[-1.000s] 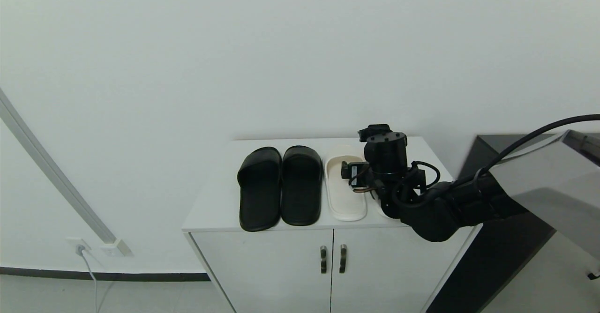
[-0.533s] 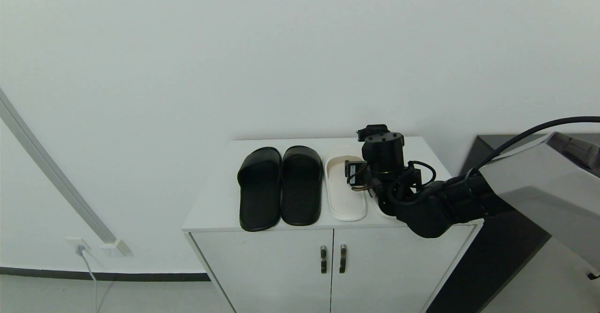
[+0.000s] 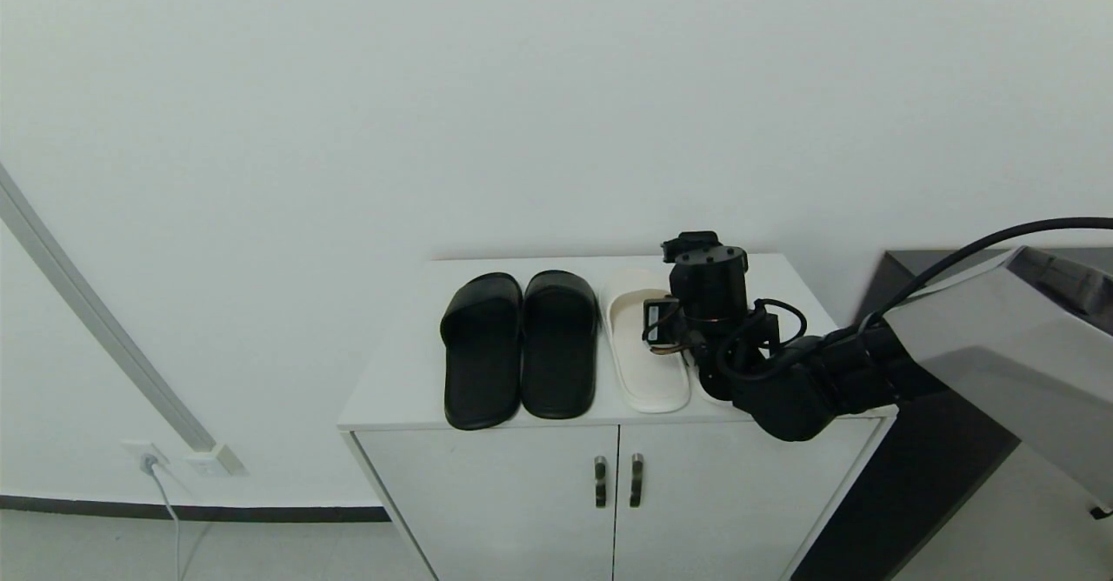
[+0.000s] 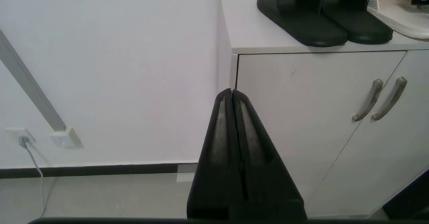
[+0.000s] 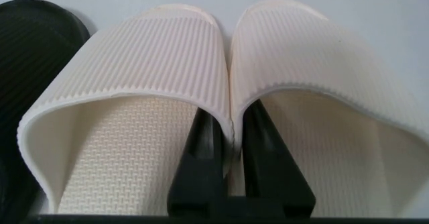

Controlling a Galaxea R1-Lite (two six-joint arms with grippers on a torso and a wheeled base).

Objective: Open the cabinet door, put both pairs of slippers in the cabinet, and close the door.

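Two black slippers (image 3: pixel 520 348) and a white pair (image 3: pixel 648 363) lie side by side on top of the white cabinet (image 3: pixel 396 381). Its two doors are closed, their handles (image 3: pixel 618 480) meeting at the middle. My right gripper (image 5: pixel 231 119) reaches into the white pair (image 5: pixel 147 63) from the heel side. One finger sits inside each slipper, and the two touching inner walls are pinched between them. My left gripper (image 4: pixel 232 95) hangs shut and empty, low beside the cabinet's left front corner (image 4: pixel 234 56). The black slippers (image 4: pixel 325 9) lie above it.
A dark piece of furniture (image 3: pixel 922 272) stands against the cabinet's right side. On the left, a slanted conduit (image 3: pixel 96 320) runs down the wall to an outlet (image 3: pixel 143 457) with a cable. Bare floor lies left of the cabinet.
The right wrist has crept slightly to the left over the white pair. The visible white slipper's heel has shifted a little to the right. The black slippers and doors have not moved.
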